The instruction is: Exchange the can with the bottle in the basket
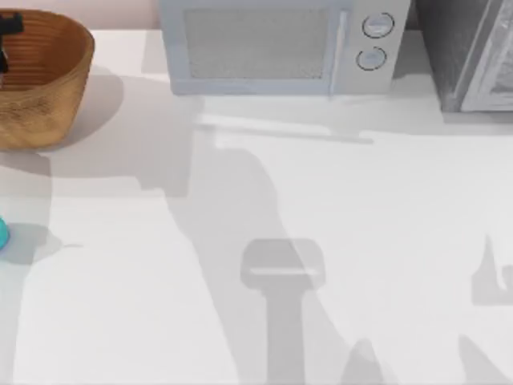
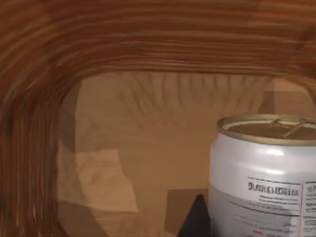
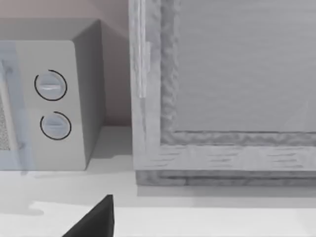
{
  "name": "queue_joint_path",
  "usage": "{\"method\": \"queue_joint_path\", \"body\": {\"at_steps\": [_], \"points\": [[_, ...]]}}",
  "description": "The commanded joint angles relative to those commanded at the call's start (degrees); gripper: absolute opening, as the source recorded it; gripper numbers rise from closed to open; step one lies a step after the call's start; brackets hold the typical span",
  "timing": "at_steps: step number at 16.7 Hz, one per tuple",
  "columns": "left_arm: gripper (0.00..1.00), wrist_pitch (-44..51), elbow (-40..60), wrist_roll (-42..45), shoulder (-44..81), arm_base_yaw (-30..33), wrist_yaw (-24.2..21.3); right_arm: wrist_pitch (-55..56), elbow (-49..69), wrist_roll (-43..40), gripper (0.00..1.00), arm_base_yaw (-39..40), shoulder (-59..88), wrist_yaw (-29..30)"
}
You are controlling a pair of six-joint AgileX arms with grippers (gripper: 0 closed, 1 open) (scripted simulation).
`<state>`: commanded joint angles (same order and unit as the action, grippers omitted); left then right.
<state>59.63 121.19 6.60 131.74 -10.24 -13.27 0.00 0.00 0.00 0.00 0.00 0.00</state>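
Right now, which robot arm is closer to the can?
The left. Its gripper is down inside the basket, right beside the can. The right gripper is far off on the table's right side, facing the grey box.

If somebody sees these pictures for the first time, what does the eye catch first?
Probably the wicker basket at the table's far left corner; the left wrist view looks inside it, where the can stands upright. Next, the microwave along the back edge, and a sliver of the turquoise bottle at the left edge.
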Motion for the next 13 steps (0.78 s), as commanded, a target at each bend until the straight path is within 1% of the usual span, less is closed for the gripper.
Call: {"method": "queue_joint_path", "body": {"at_steps": [2,5,13], "points": [[0.00,-5.3,-8.9,-0.8,-9.9,0.3,1.4,0.0,0.0,0.0,1.00,0.0,0.0,0.0],[0.00,-14.4,-24.8,-1.7,-27.9,1.2,3.7,0.0,0.0,0.0,1.00,0.0,0.0,0.0],[0.00,-39.4,-73.9,-3.3,-82.3,5.7,9.3,0.0,0.0,0.0,1.00,0.0,0.0,0.0]]}}
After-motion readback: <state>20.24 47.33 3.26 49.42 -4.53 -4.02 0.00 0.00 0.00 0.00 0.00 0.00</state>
